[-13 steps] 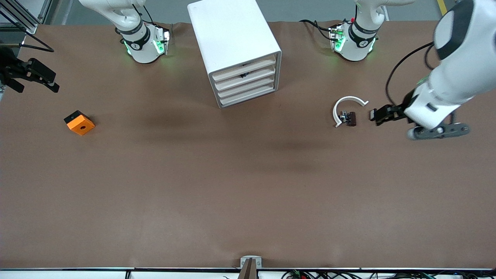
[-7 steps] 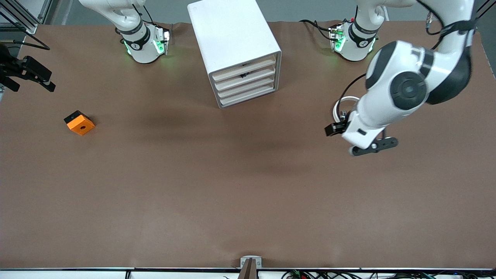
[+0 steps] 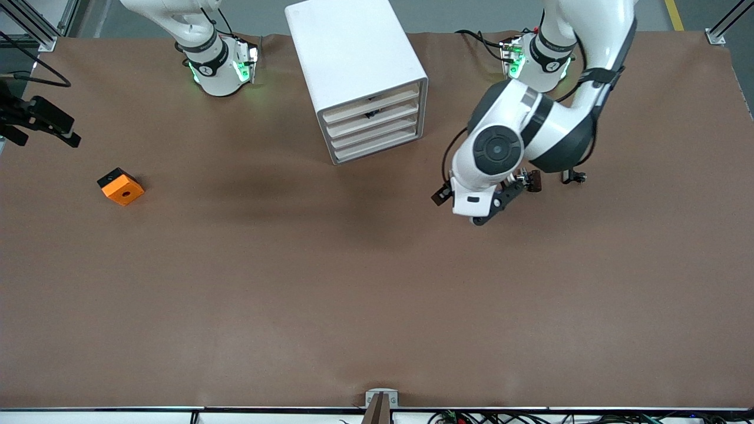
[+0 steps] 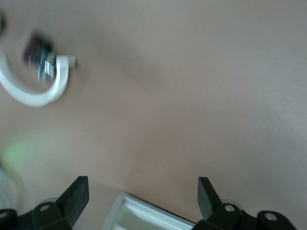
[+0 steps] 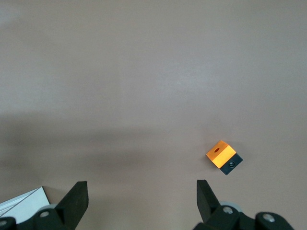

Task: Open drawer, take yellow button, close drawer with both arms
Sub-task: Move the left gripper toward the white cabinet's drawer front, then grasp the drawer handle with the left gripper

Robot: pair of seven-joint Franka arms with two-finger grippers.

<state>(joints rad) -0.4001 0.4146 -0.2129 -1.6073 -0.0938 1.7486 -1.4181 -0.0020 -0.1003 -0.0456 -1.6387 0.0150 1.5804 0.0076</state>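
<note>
The white cabinet [image 3: 359,65] stands at the back middle of the table with all four drawers shut. The drawer [image 3: 377,115] with the small dark spot is second from the top. The button is not in view. My left gripper [image 3: 442,194] is open and empty over bare table near the cabinet's front, toward the left arm's end. Its wrist view [image 4: 141,191] shows a corner of the cabinet [image 4: 144,215]. My right gripper [image 3: 44,132] is open and empty over the table edge at the right arm's end; in its wrist view [image 5: 141,194] only table lies between the fingers.
An orange cube [image 3: 121,186] with a black side lies near the right arm's end and shows in the right wrist view [image 5: 221,154]. Small black clips [image 3: 533,180] lie under the left arm; their white curved band [image 4: 33,93] shows in the left wrist view.
The left arm has swung from the left arm's end of the table toward the cabinet and now covers the white band. The right gripper has drifted slightly toward the table edge.
</note>
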